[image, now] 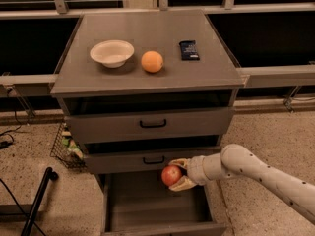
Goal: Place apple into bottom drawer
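Gripper [178, 175] clamped on the apple [170, 175], over the open bottom drawer [147, 205]

From my end, both fingers are pinched around the apple, which hangs above the drawer's bare grey floor, just below the middle drawer's black handle [153, 160]. Up on the cabinet top [147, 80] sit a white bowl [112, 52], an orange [152, 61] and a dark packet [189, 49], label too small to read.
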